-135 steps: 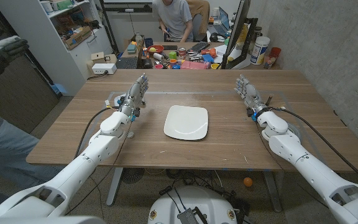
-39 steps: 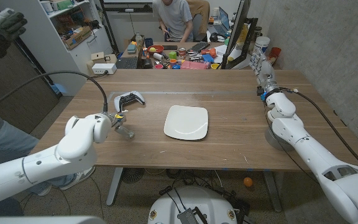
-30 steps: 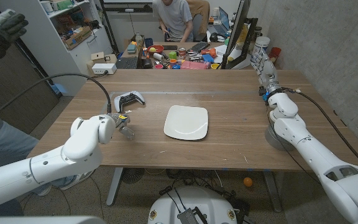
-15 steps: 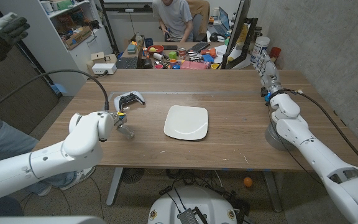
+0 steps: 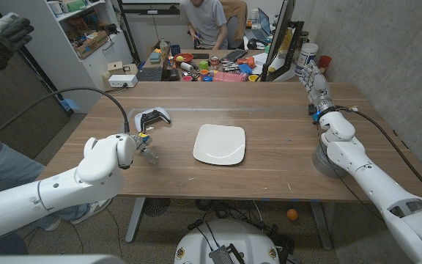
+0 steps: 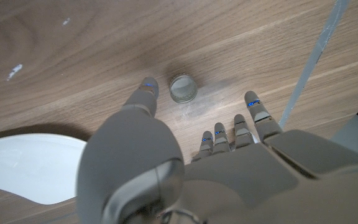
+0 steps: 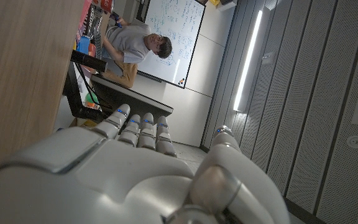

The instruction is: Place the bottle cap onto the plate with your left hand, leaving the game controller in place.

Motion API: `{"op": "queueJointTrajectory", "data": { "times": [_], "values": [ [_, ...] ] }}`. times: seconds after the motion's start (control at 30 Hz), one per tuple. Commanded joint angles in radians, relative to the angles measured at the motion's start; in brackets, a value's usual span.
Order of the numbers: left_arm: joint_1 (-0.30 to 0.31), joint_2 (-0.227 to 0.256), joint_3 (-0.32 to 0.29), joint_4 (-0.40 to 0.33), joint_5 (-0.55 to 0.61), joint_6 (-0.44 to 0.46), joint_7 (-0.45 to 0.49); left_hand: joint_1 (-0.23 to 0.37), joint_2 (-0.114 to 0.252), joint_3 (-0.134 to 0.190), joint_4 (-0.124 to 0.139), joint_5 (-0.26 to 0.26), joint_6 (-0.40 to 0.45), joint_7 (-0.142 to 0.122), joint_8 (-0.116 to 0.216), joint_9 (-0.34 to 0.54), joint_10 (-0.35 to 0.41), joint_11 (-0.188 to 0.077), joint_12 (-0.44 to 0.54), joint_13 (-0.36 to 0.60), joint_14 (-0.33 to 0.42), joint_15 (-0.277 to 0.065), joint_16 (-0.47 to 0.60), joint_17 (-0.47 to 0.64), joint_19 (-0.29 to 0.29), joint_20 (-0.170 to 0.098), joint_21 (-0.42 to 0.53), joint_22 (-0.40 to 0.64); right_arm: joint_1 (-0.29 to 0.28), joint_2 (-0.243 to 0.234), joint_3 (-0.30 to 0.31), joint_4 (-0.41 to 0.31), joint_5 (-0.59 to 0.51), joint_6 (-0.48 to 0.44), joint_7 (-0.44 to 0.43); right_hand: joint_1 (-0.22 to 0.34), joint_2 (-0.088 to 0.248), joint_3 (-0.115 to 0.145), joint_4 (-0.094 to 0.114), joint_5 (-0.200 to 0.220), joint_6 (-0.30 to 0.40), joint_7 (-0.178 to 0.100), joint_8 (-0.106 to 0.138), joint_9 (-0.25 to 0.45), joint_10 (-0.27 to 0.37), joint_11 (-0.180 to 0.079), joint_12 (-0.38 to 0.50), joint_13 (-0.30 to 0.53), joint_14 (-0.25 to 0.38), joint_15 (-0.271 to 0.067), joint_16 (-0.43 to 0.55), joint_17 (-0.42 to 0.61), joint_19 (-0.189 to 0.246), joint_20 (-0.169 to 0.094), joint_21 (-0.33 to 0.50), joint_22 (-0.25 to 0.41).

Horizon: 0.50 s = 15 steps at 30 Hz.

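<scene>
Left fingers: the fingers (image 6: pixel 244 127) of the left hand (image 6: pixel 185 171) are spread apart and hold nothing. They reach toward the bottle cap (image 6: pixel 184 88) but do not touch it.
Bottle cap: it is small and grey, and sits on the bare wood of the worktop (image 5: pixel 269 117), its open side facing the wrist camera. In the left wrist view it lies between the thumb tip and the other fingertips, just past them.
Plate: the white plate (image 5: pixel 220 144) lies in the middle of the worktop, near the left hand. Its edge shows in the left wrist view (image 6: pixel 23 168). Nothing lies on it.
Game controller: the white and black game controller (image 5: pixel 153 117) lies on the worktop just behind the left hand, apart from it.
In the way: only bare wood lies between the fingers and the cap.
Left arm: it bends in over the near left part of the worktop, and the hand points down at the wood.
Right hand: the right hand (image 5: pixel 316 86) is at the far right edge of the worktop, fingers straight, pointing up and holding nothing.
Around: a person (image 5: pixel 206 20) sits behind the worktop by a cluttered desk.
Change: half a second ago the left hand was in almost the same spot. The plate and controller have not moved.
</scene>
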Motion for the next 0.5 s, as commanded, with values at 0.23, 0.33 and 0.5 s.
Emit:
{"op": "queueJointTrajectory", "data": {
  "times": [0.23,0.33,0.5],
  "values": [
    [-0.011,-0.038,0.014,0.022,-0.299,0.024,0.246,0.023,0.006,-0.008,0.002,-0.002,0.037,0.006,0.019,0.005,0.046,-0.007,0.022,-0.001,0.025,-0.008,0.01,0.003,0.037,0.005,0.01,-0.002,0.0,0.008,-0.004,0.006,-0.002,0.005,0.0,-0.003,-0.005,-0.004,0.001,0.007,0.003,-0.003,-0.002,0.002,0.005,0.001,-0.002,0.004,0.008,0.003,-0.002,0.004,0.006,0.005,-0.001,0.003],
    [-0.019,-0.041,0.021,0.023,-0.345,0.039,0.279,0.024,0.008,-0.009,0.003,-0.003,0.05,0.006,0.023,0.005,0.06,-0.015,0.027,-0.001,0.032,-0.012,0.011,0.004,0.044,0.005,0.009,-0.003,0.002,0.011,-0.005,0.008,0.0,0.005,0.0,-0.004,-0.005,-0.004,0.001,0.008,0.002,-0.002,-0.002,0.003,0.006,0.001,-0.003,0.004,0.009,0.002,-0.002,0.004,0.007,0.004,-0.001,0.003],
    [-0.016,-0.066,0.014,0.013,-0.427,0.109,0.36,0.057,0.037,-0.003,0.0,-0.005,0.108,0.04,0.04,0.005,0.139,-0.032,0.053,-0.001,0.117,-0.041,0.034,0.006,0.126,0.002,0.021,-0.002,0.001,0.026,-0.001,0.01,0.006,0.022,-0.004,-0.004,-0.005,-0.005,0.001,0.008,0.002,-0.003,-0.003,0.003,0.004,0.0,-0.005,0.004,0.01,0.001,-0.002,0.004,0.008,0.004,-0.001,0.003]
  ]
}}
